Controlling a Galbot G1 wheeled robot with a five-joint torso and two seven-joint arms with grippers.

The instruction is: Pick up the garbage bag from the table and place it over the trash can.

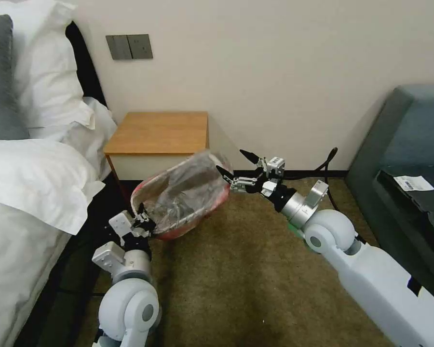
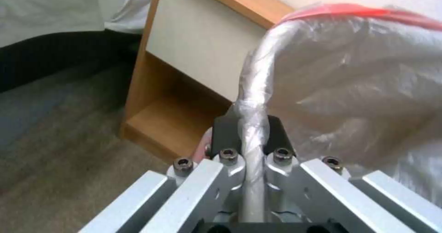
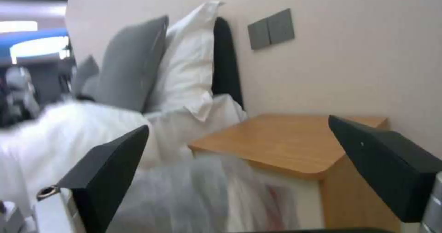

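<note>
Brown carpet [image 1: 246,270] covers the floor between a white bed [image 1: 29,193] and a dark sofa [image 1: 410,154], with the table [image 1: 159,132] against the wall beside the bed. Its wooden top is bare. In front of the table's front right corner, over the carpet, hangs the garbage bag [image 1: 185,193], stretched open, its mouth with the red band facing up and toward the robot. The bag's long axis runs from low near the bed up toward the sofa side. The left gripper [image 1: 142,224] holds the lower end: its fingers [image 2: 226,132] are clamped on a twisted strand of the bag's rim. The right gripper [image 1: 231,168] sits at the bag's upper end, its fingers [image 3: 110,164] spread wide, with blurred plastic between them.
</note>
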